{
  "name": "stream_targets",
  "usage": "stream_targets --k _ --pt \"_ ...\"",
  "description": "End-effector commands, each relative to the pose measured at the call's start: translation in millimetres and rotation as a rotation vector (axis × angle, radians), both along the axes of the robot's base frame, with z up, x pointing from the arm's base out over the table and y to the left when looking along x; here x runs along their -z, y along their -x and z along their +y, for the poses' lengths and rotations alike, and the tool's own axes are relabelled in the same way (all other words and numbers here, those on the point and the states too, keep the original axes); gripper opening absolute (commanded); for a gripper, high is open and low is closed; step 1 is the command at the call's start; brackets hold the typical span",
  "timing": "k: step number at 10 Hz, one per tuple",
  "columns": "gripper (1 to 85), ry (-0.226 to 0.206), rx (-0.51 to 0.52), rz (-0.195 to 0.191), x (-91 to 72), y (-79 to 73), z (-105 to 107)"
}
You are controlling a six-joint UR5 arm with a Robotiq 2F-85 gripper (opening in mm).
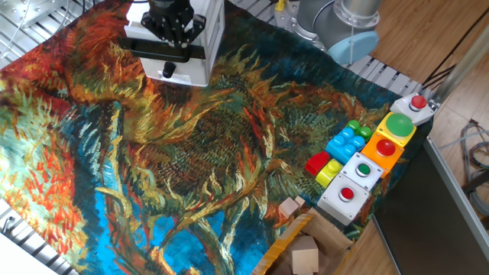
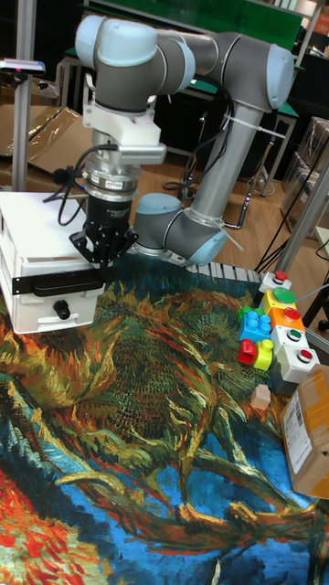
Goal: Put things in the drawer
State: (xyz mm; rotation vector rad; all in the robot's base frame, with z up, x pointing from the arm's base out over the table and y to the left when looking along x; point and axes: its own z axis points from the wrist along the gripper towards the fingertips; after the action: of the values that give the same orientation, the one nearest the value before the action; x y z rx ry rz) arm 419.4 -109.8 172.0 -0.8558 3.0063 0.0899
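Note:
The white cabinet [image 1: 200,30] stands at the cloth's far left corner. Its drawer [image 1: 157,52] has a narrow dark handle across the front, with a round knob below it. My gripper [image 1: 170,32] hangs just above that handle, fingers drawn together to a point, and I see nothing between them. In the tall fixed view the gripper [image 2: 100,260] has its tips right over the drawer [image 2: 64,284]. One pale wooden cube [image 1: 290,208] lies on the cloth near the front right, far from the gripper. Another cube [image 1: 304,254] sits inside the cardboard box.
Coloured toy bricks [image 1: 342,145] lie at the right edge beside a row of button boxes [image 1: 367,172]. A brown cardboard box [image 1: 284,248] stands at the front right corner. The arm's base [image 1: 344,27] is at the back right.

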Motion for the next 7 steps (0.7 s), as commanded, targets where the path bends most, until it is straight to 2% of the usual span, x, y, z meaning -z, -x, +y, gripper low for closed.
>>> stream_targets --k 1,7 --pt "1.3 -0.038 0.003 0.020 -5.8 16.3 -3" --pt "1.3 -0.047 0.008 0.061 -10.7 34.3 -10"
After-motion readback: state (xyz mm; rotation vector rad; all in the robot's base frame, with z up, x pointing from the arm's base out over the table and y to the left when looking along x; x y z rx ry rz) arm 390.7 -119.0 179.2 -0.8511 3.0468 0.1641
